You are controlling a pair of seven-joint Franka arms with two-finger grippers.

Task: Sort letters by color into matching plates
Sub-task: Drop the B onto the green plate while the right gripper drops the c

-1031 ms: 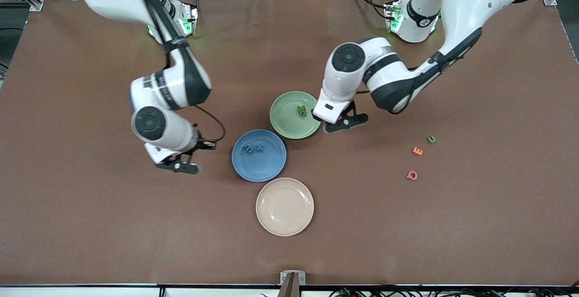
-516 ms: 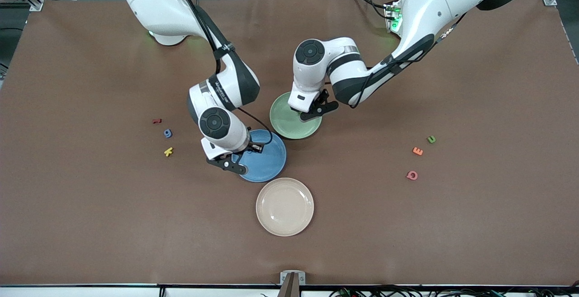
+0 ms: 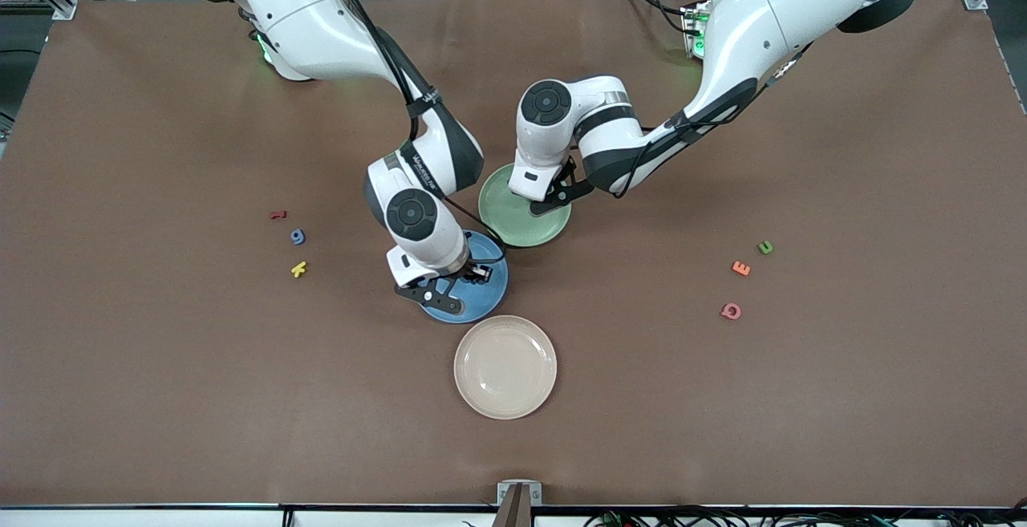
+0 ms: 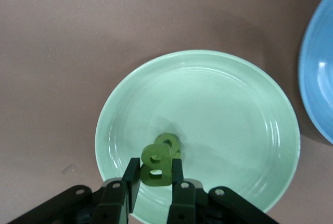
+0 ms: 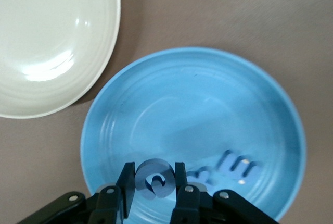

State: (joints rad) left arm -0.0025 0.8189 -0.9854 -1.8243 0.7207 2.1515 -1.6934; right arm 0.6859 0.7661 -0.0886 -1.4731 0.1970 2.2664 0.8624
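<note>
My left gripper (image 3: 552, 200) is shut on a green B (image 4: 156, 160) and holds it just over the pale green plate (image 3: 513, 224), which also shows in the left wrist view (image 4: 234, 109). Another green letter (image 4: 169, 141) lies in that plate under the B. My right gripper (image 3: 440, 296) is shut on a blue c (image 5: 156, 183) over the blue plate (image 3: 491, 286), seen too in the right wrist view (image 5: 171, 94). A blue m (image 5: 238, 164) and a blue x (image 5: 202, 173) lie in it. A blue g (image 3: 298, 235) and a green u (image 3: 765, 247) lie loose on the table.
A cream plate (image 3: 505, 366) sits nearer the front camera than the blue plate. A red letter (image 3: 278, 214) and a yellow letter (image 3: 298, 269) lie by the g. An orange E (image 3: 740, 268) and a pink Q (image 3: 731, 310) lie by the u.
My right gripper has moved from beside the blue plate to over it. My left gripper has moved from beside the green plate to over it.
</note>
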